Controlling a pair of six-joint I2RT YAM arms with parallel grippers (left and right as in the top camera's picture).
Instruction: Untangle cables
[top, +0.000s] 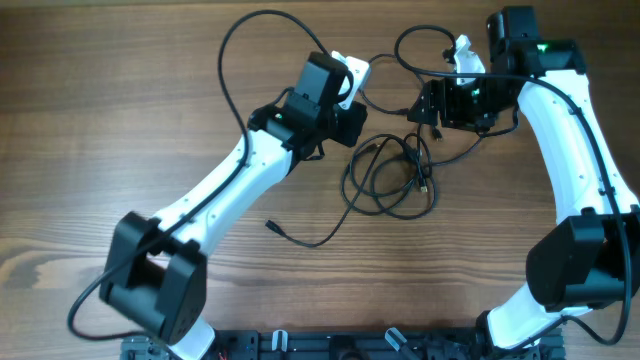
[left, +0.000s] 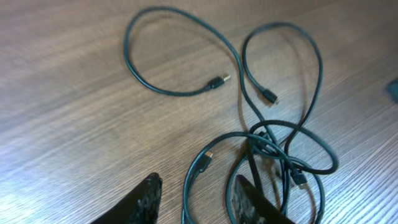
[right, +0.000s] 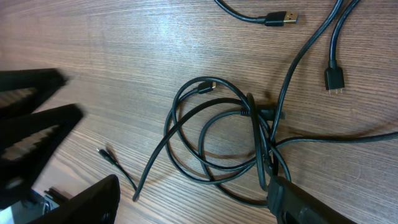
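your cables (top: 390, 175) lie mid-table as a loose tangle of thin black loops, flat on the wood table (top: 120, 100), between the two arms. one free end trails out toward the left arm's side and stops at a small plug (top: 271, 226). in the right wrist view several loops cross at one knotty spot (right: 258, 118); a gold usb plug (right: 283, 17) and a dark plug (right: 334, 79) lie apart from it, further out. your left gripper (left: 198, 182) is spread apart just beside the tangle, with a couple of strands on the table well below its fingers (left: 149, 199); it doesn't touch them. your right gripper (right: 194, 183) is also spread wide, nothing clamped, with the tangle right in front of it and some loops lying well below its fingers (right: 298, 202).
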